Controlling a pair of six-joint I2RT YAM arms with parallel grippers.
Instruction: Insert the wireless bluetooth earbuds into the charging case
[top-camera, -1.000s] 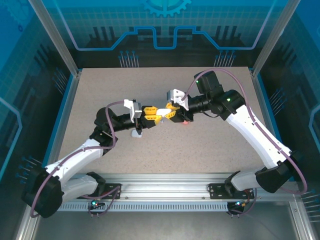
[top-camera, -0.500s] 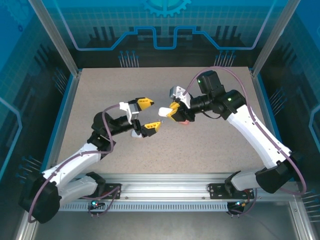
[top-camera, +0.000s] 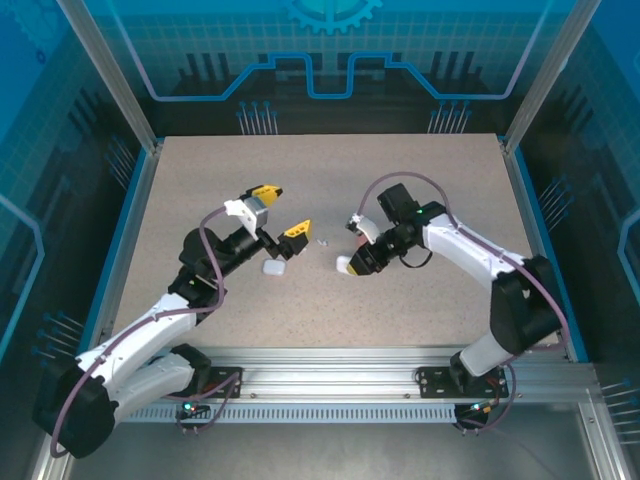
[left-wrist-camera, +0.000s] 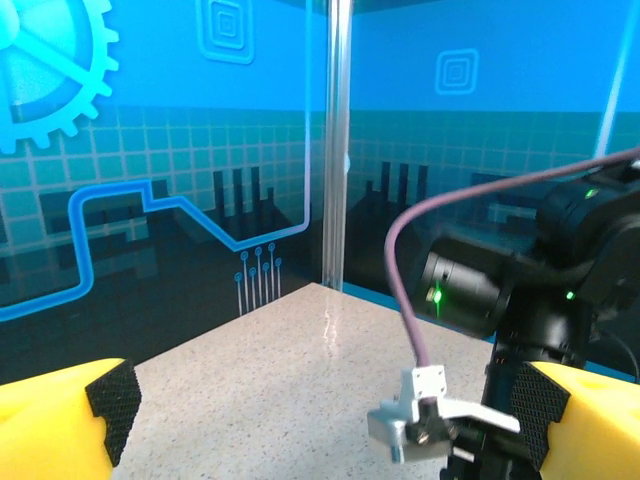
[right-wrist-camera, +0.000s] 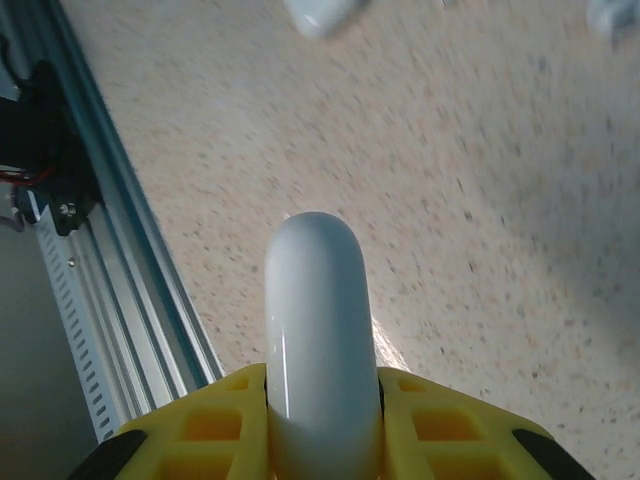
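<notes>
A white charging case (top-camera: 344, 265) is clamped between the yellow fingers of my right gripper (top-camera: 357, 258), low over the table near its middle. The right wrist view has the same rounded case (right-wrist-camera: 318, 330) sticking out of the shut right gripper (right-wrist-camera: 320, 392) above the speckled tabletop. My left gripper (top-camera: 282, 211) hangs open and empty to the left, raised off the table. Its two yellow fingers (left-wrist-camera: 60, 425) stand wide apart in the left wrist view. A tiny white earbud (top-camera: 322, 242) lies on the table between the two grippers.
A second white case (top-camera: 274, 268) lies on the table below the left gripper, blurred at the top of the right wrist view (right-wrist-camera: 320, 12). The metal rail (top-camera: 330, 365) runs along the near edge. Blue walls (left-wrist-camera: 200, 200) enclose the table. The right arm (left-wrist-camera: 520, 290) stands close ahead of the left gripper.
My left gripper has opened, let go and drawn back to the left. My right gripper has carried the white case down and nearer, close to the tabletop.
</notes>
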